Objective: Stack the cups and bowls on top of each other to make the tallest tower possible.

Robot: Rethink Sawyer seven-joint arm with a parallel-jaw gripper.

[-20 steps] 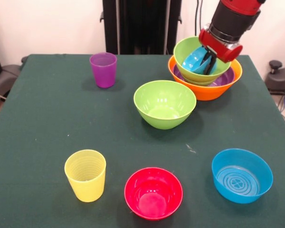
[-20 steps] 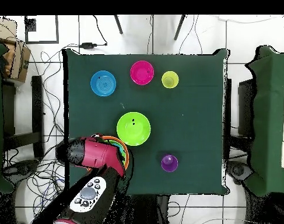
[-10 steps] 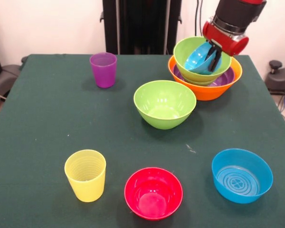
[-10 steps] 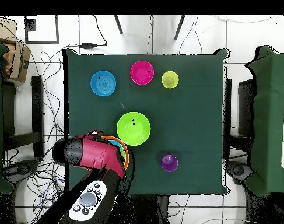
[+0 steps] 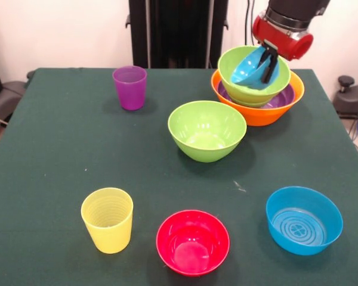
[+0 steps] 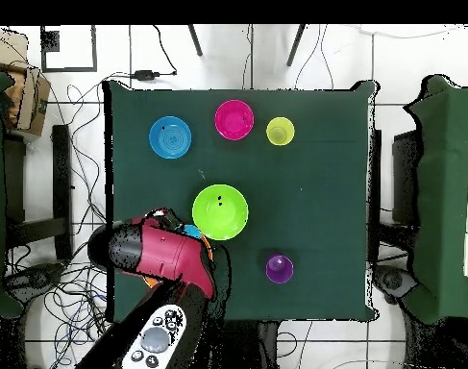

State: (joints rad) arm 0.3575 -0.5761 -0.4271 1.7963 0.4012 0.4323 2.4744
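Lifted higher, pincer grips tilted small blue bowl above tower.

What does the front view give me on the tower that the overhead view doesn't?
Only the front view shows the tower's layers: orange bowl, shallow purple bowl, green bowl and a tilted blue bowl with the claw at its rim.
Only the overhead view shows the arm covering nearly the whole pile.
Both show the loose green bowl, the loose blue bowl, the pink-red bowl and two cups.
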